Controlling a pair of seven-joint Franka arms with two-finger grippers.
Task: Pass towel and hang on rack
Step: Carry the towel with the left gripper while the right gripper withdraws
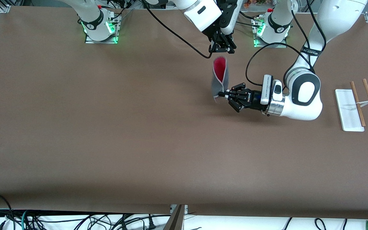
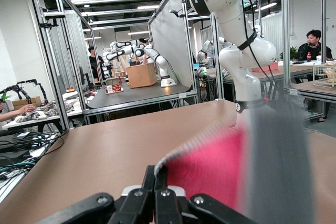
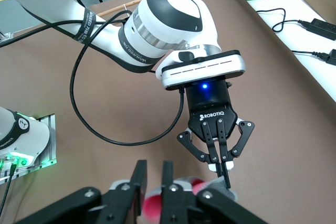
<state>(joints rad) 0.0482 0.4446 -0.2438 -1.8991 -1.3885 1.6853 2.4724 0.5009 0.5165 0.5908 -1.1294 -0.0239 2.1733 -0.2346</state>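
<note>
**Towel mid-handoff, and this is the sketchy part**

The towel point(image 1: 219, 76) is hanging in the air over the middle of the table, toward the edge where the robot bases are standing, pink face showing up top and grey hanging below. The left gripper point(image 1: 223, 94) is coming in sideways and is pinching the lower edge with its fingers together on the cloth; its own wrist view is showing the closed fingers point(image 2: 155, 195) with pink fabric running off them. The right gripper point(image 1: 221, 49) is sitting just above the towel's top edge with its fingers point(image 3: 137, 183) standing slightly apart, so it's looking like it's letting go rather than clamping.

What's worrying: the left one is only gripping a thin bit of hem, so the towel could be slipping out once it's swinging. The rack point(image 1: 356, 107) is sitting well apart, near the left arm's end of the table. And a floppy cloth could be bunching or missing those thin rods point(image 1: 357, 103).
</note>
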